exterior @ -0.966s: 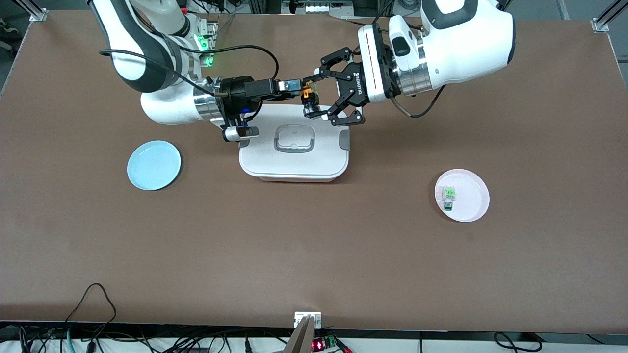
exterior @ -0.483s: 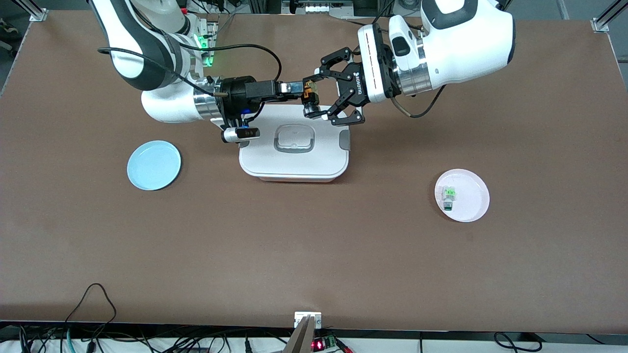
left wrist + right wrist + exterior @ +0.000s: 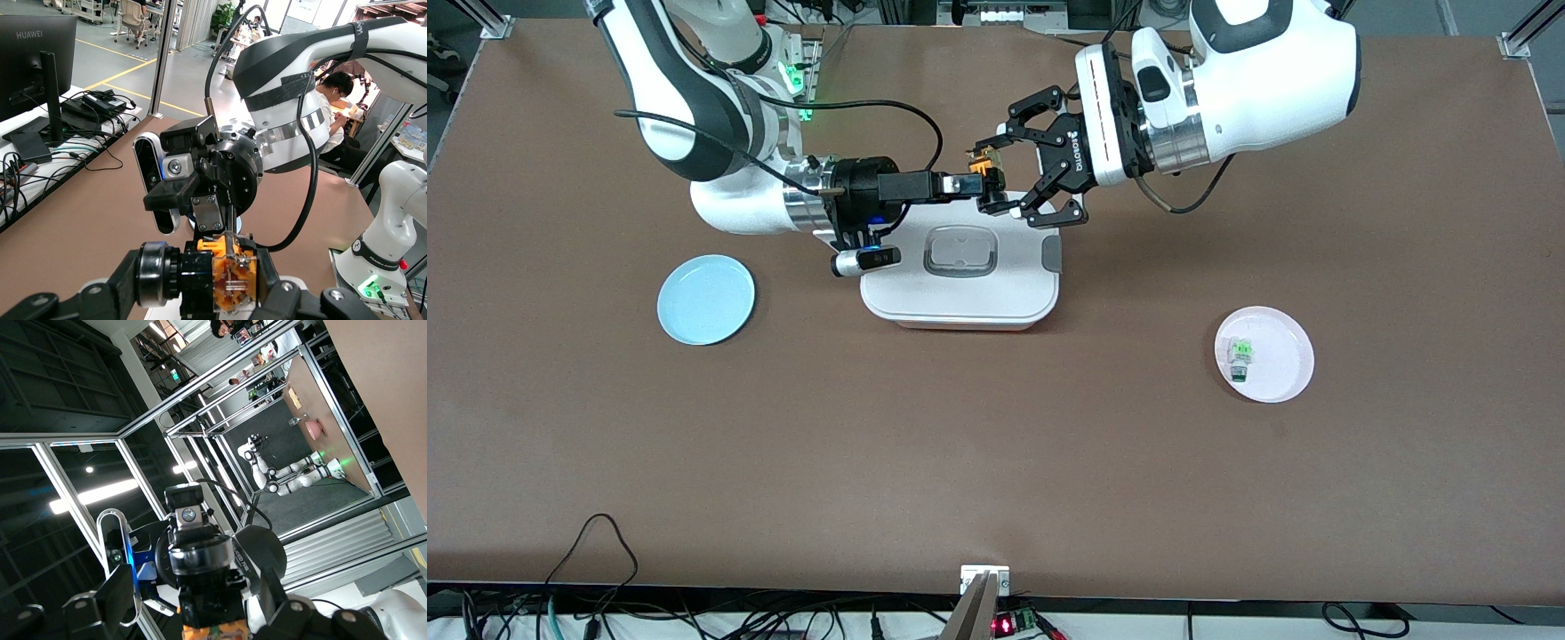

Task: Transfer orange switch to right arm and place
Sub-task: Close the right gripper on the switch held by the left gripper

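The orange switch point(image 3: 980, 164) hangs over the edge of the white container that lies toward the robots' bases. My left gripper point(image 3: 990, 176) is shut on it, one finger at each end. In the left wrist view the switch point(image 3: 230, 280) lies between my fingers, with its round ringed end on one side and its orange body on the other. My right gripper point(image 3: 985, 185) is open, and its slim jaws stand on either side of the switch's black middle. In the right wrist view the switch point(image 3: 210, 603) sits between my fingers point(image 3: 100, 603) with a gap on one side.
A white lidded container point(image 3: 960, 298) lies under both grippers. A light blue plate point(image 3: 705, 299) lies toward the right arm's end. A pale pink plate point(image 3: 1285, 378) toward the left arm's end holds a white-and-green part point(image 3: 1239, 354).
My right gripper has shifted from beside the switch's orange end to around its middle and reached slightly farther toward the left gripper. The left arm and the switch have stayed still.
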